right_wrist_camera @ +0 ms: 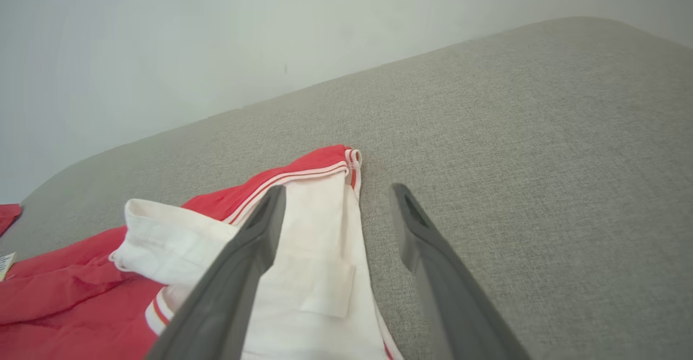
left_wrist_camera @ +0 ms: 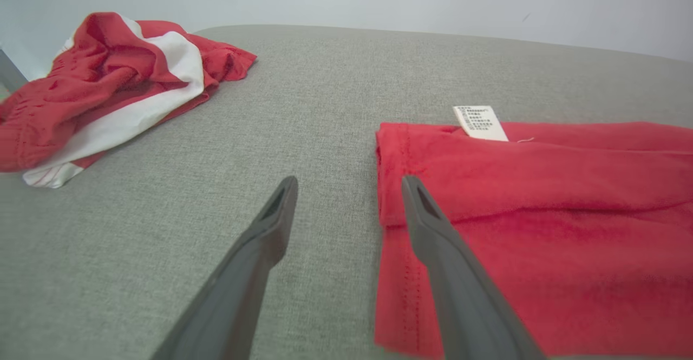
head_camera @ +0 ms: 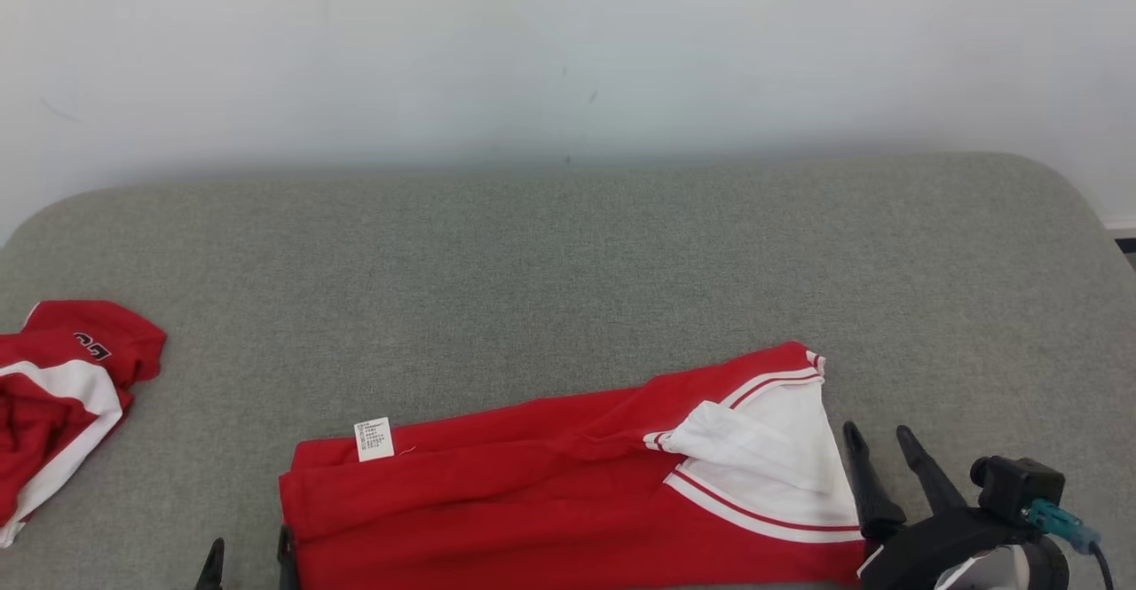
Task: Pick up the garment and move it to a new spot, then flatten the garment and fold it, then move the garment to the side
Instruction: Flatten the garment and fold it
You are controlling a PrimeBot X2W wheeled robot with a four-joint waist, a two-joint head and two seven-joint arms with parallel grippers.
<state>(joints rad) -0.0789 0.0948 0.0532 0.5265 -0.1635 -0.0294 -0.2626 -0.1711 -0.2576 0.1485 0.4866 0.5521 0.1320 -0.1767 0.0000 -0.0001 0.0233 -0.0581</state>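
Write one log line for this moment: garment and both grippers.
garment: lying on grey surface, not held | left gripper: open, at label end | right gripper: open, at white end

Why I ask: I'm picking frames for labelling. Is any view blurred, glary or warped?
Head view: even soft light, no glare, garment and label sharp. Left wrist view: wide angle curves the cushion edge; left gripper soft low down. Right wrist view: white panel slightly washed out; right gripper likewise soft.
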